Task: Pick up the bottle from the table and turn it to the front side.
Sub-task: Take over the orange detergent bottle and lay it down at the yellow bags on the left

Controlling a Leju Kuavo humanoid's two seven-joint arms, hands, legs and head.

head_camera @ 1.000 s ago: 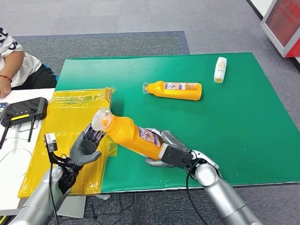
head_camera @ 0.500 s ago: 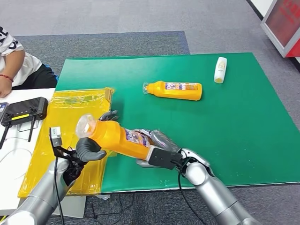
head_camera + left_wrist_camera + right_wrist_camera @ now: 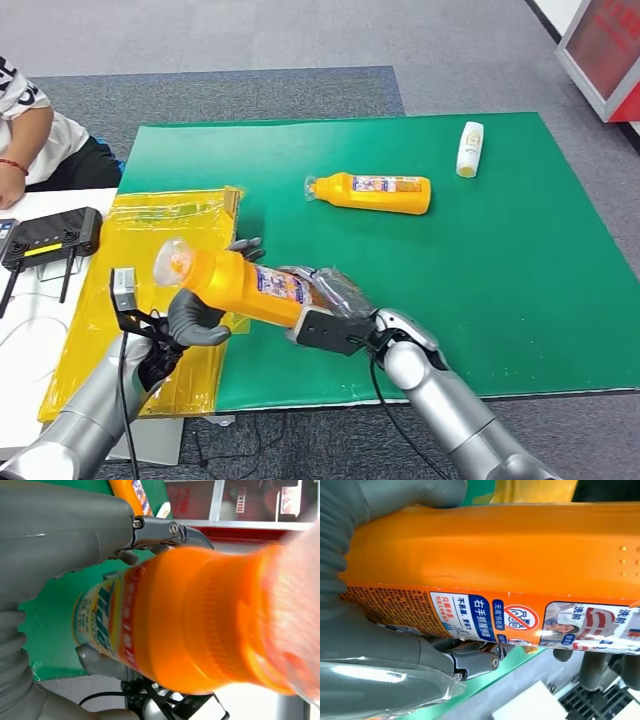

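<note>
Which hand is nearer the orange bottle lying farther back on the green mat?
Right. The right hand grips the held bottle's base closer to the lying orange bottle; the left hand sits farther, by the yellow sheet.

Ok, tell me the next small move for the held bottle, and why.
Probably close the left robot hand firmly on the neck end of the orange bottle, then roll it. The right robot hand holds the base end, the bottle is off the green mat, and the left hand is already open against it.

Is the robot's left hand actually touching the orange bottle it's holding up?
Touching. The head view shows the left hand open against the orange bottle below its neck.
</note>
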